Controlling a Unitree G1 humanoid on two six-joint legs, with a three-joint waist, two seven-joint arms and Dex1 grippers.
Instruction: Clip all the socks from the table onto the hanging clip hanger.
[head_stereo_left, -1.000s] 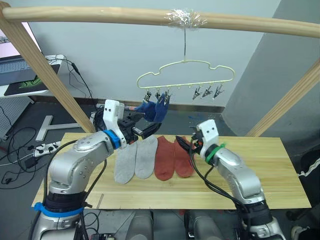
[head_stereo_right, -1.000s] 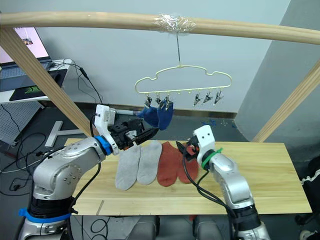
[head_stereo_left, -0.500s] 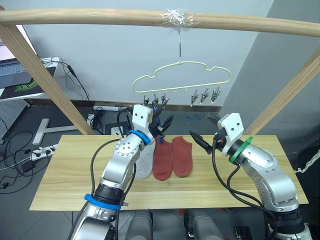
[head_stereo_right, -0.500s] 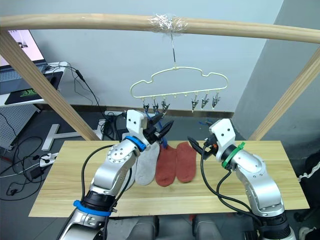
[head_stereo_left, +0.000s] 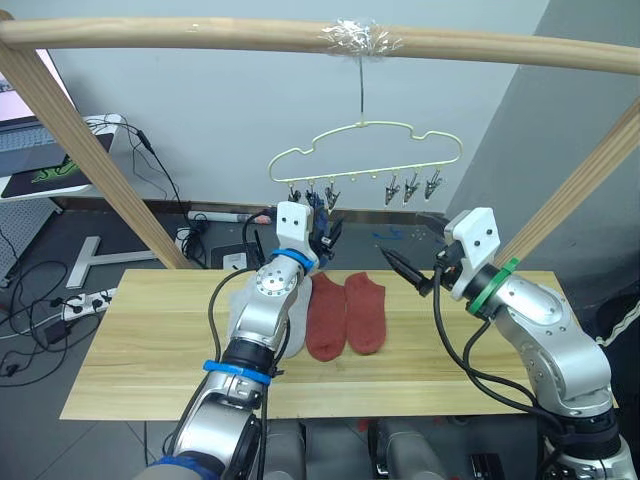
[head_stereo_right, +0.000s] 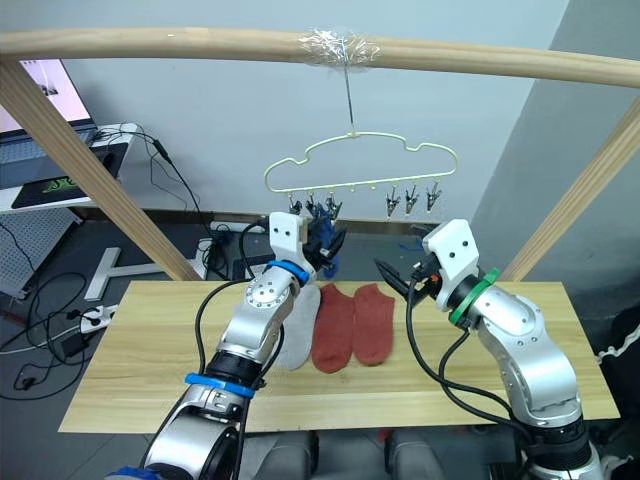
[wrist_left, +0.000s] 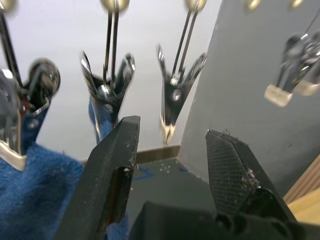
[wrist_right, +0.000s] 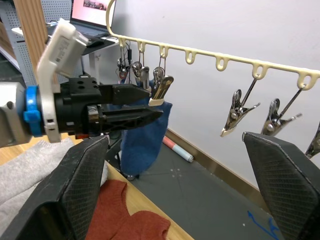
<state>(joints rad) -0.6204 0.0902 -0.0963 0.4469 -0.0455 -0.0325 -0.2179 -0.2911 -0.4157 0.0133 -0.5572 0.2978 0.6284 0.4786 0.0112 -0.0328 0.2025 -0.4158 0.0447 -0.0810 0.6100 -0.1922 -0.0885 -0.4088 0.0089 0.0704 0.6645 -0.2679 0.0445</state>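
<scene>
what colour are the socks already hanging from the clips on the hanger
Blue. The soft knit socks hang from the thin pale yellow-green wire hanger; clearest in the right wrist view.

2 head eye views look forward and down from above the pale wooden plank table (head_stereo_left: 140, 360), taking in the whole tabletop and the pale yellow-green wire clip hanger (head_stereo_left: 366, 150) under the thick round wooden rail (head_stereo_left: 200, 32); both share this scene. Left wrist view sits very close in front of the hanger's small grey metal clips (wrist_left: 172, 92), facing about level. Right wrist view looks leftward along the hanger, sharing those clips.
</scene>
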